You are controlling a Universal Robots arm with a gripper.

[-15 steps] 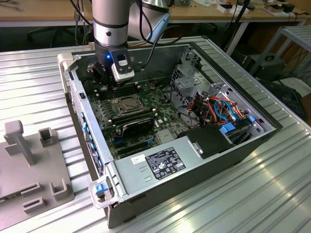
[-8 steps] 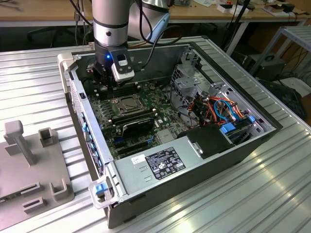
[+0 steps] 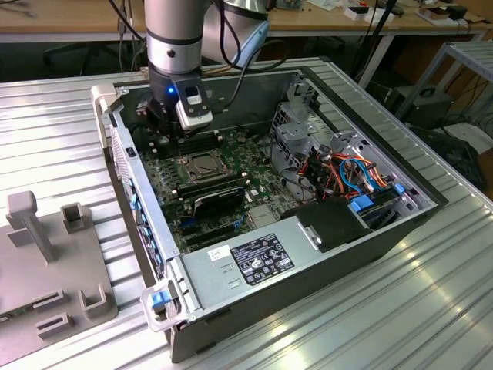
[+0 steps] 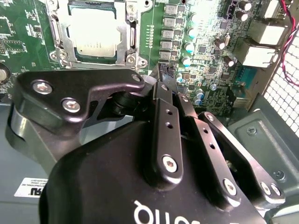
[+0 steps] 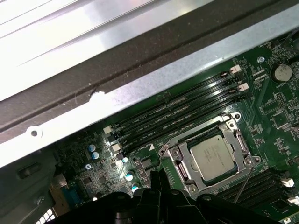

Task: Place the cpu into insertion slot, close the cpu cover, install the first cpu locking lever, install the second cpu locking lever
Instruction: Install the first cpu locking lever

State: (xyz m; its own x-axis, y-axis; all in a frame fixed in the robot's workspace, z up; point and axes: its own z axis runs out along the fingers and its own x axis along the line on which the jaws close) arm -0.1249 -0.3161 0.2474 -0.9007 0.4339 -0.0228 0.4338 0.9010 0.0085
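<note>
From the exterior view, my pincer (image 3: 174, 129) hangs low inside the open computer case (image 3: 323, 254), which sits on the ribbed metal bench (image 3: 431, 308). It is over the green board, near the back wall of the case. The cpu (image 3: 202, 165) is just beside it, a little closer to the camera. It lies flat on the board and I am not holding it.

In the second wrist view, the tips of my pincer are pressed together with nothing between them. They point down at the board, just beside one corner of the cpu cover (image 4: 128, 28). The cover lies flat, and the chip's dull metal top shows through its square hole.

In the first wrist view, the cpu sits square in the insertion slot (image 5: 188, 158), next to the long black memory slots (image 5: 177, 112). So I think the first two jobs are done: the chip is in and the cover is down. One thin wire lever (image 5: 244, 184) sticks out at a slant from a corner of the frame. It looks loose to me, not tucked in. I cannot tell if the other lever is hooked. I think the locking is what is left.
</note>
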